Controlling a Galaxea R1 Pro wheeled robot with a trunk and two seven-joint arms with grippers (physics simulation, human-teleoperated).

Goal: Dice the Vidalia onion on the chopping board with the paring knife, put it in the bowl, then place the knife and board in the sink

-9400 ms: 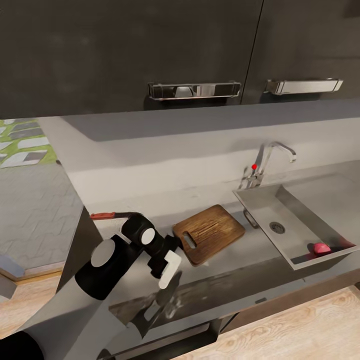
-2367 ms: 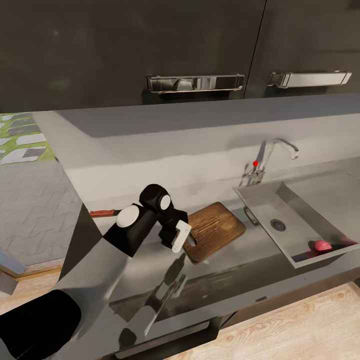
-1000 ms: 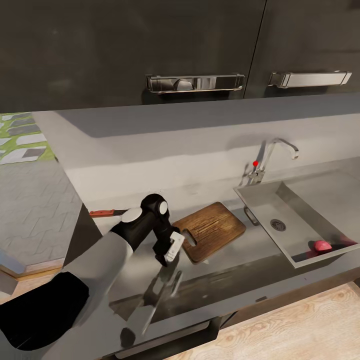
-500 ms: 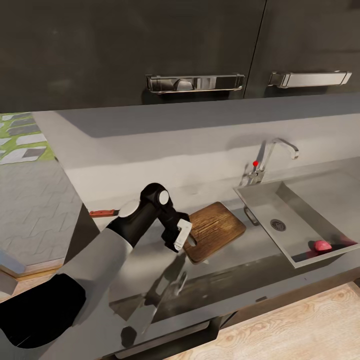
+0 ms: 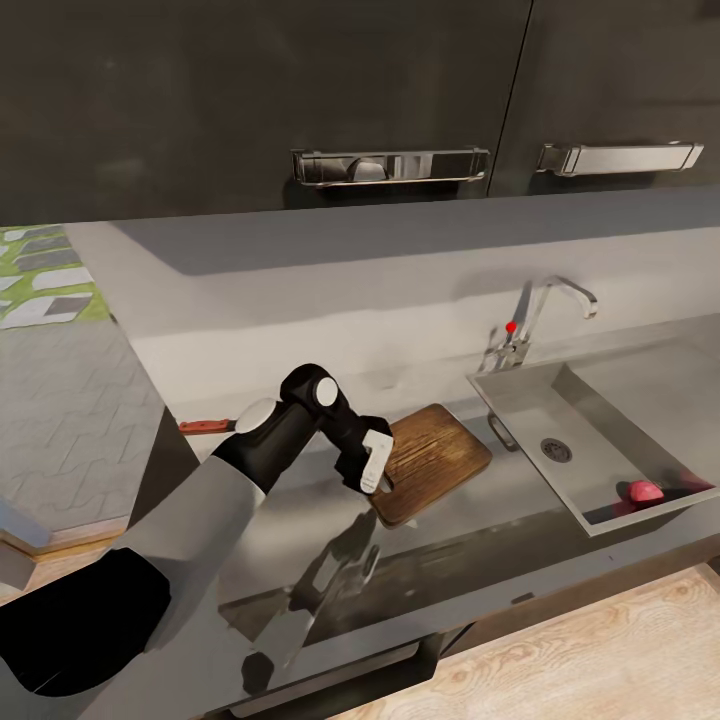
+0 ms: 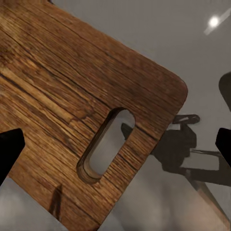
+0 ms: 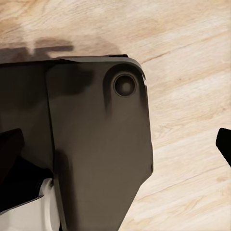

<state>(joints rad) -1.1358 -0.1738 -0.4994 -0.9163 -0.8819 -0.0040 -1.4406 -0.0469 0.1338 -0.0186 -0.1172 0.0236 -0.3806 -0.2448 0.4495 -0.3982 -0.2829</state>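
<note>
left gripper (image 5: 378,470): black-fingered, jaws spread wide, hovered over handle end of board, nothing grasped
right gripper: fingertips spread at frame edges in right wrist view, above pale wood floor (image 7: 192,62)
chopping board (image 5: 432,462): brown wooden rectangle with slot hole (image 6: 106,144), lay flat on grey reflective countertop (image 5: 300,520), just left of sink
sink (image 5: 590,450): stainless-steel basin, round drain
vidalia onion (image 5: 645,491): small pinkish-red bulb, sat in sink's near corner
paring knife (image 5: 205,426): red handle, lay behind left arm

Chopping board (image 5: 435,462) on the countertop (image 5: 300,520) left of the sink (image 5: 600,440), Vidalia onion (image 5: 645,491) inside.
</note>
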